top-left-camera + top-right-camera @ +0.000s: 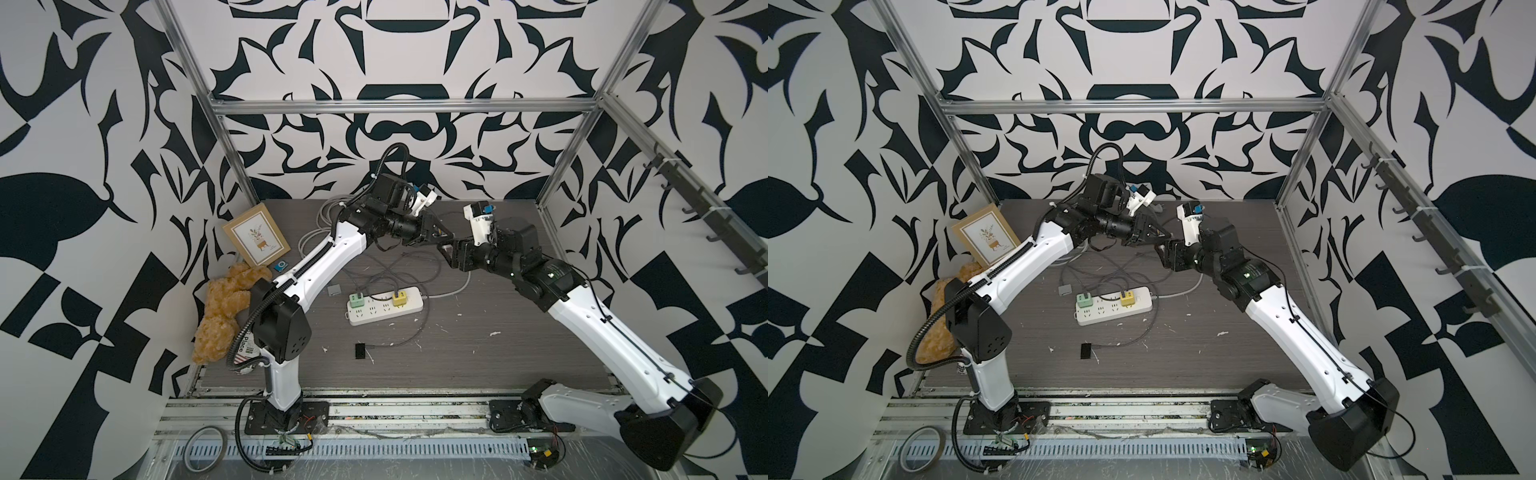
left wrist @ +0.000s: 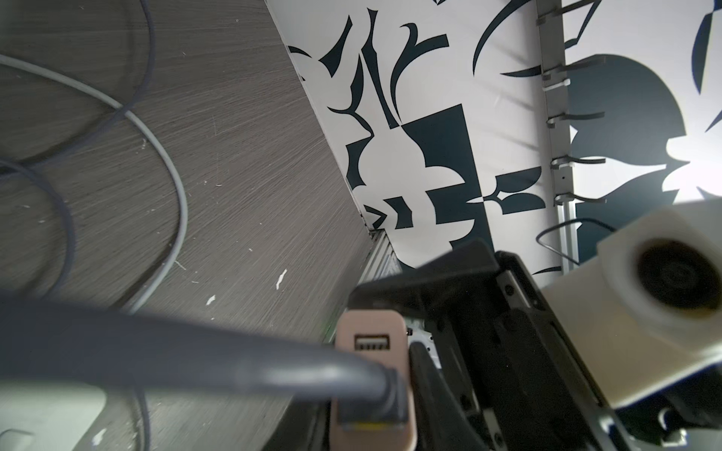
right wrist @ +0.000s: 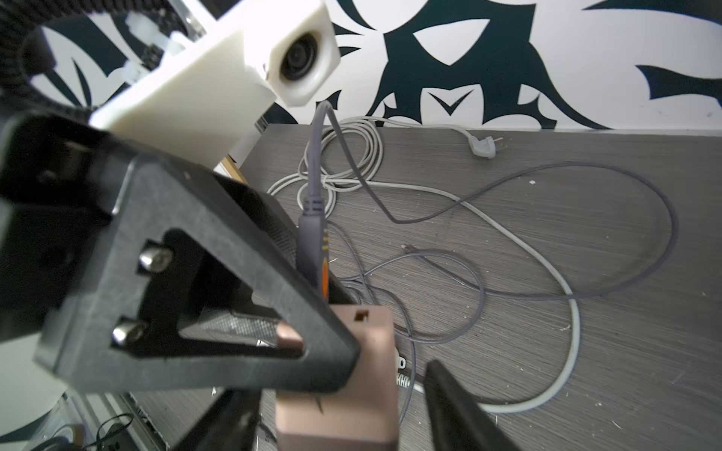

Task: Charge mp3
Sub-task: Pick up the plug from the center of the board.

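Left pincer (image 1: 444, 237) is closed narrow on the pink charger cube (image 3: 344, 394), a cable plug (image 3: 310, 242) seated in it. Right pincer (image 3: 344, 414) stands wide around the cube, not gripping. Both hang well to the right of the picture frame (image 1: 257, 234). The mp3 (image 1: 281, 266) lies on the bench (image 1: 478, 340) just beside that frame's near corner, so the left arm (image 1: 324, 266) looks nearer; square, it has no long axis.

front-right tabletop (image 1: 519, 357): open | centre: power strip (image 1: 386, 309), tangled cables (image 1: 409, 270) obstruct
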Available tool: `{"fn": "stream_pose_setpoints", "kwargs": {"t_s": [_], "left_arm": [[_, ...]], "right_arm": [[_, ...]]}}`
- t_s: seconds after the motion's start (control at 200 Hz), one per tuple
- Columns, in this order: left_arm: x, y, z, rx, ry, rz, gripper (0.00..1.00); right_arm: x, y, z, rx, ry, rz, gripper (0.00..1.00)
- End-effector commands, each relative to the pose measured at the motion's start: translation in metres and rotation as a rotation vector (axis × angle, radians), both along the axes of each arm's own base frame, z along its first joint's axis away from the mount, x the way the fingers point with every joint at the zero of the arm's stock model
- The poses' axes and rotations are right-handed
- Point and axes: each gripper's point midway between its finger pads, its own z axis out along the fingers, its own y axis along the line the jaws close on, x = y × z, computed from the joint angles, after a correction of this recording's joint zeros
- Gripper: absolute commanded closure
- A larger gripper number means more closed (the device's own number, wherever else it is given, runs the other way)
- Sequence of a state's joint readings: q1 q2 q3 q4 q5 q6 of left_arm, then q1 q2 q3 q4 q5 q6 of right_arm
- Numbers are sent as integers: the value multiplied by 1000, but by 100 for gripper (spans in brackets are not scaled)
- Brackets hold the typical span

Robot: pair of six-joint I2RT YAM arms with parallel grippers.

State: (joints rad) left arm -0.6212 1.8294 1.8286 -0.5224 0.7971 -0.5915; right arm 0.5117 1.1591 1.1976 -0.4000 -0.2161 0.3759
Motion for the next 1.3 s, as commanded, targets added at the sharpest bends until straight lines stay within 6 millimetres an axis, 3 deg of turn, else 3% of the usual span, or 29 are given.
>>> {"fn": "stream_pose_setpoints", "kwargs": {"t_s": [0.0, 0.19, 0.34, 0.54, 0.6, 0.735, 0.89, 1.085, 1.295], "left_arm": [[-5, 33, 23, -3, -189, -19, 91], [-16, 68, 18, 63, -319, -30, 92], [-49, 89, 6, 88, -456, -88, 90], [-87, 115, -36, 153, -525, -143, 91], [-89, 119, -52, 176, -524, -141, 91], [-96, 131, -65, 218, -612, -116, 92], [-100, 129, -61, 177, -676, -121, 93], [-104, 123, -51, 123, -712, -158, 93], [-112, 116, -36, 32, -800, -222, 95]], "right_arm": [[-29, 11, 49, 147, -25, 99, 22], [-62, 4, 74, 252, -8, 142, 15], [-71, -6, 72, 264, 21, 105, 15], [-63, 0, 39, 217, 125, 110, 14], [-58, 4, 25, 205, 175, 108, 15], [-45, 17, 5, 236, 272, 107, 17], [-49, 53, 0, 316, 332, 318, 34], [-59, 68, -15, 219, 249, 556, 37], [-68, 68, -25, 99, 87, 715, 43]]}}
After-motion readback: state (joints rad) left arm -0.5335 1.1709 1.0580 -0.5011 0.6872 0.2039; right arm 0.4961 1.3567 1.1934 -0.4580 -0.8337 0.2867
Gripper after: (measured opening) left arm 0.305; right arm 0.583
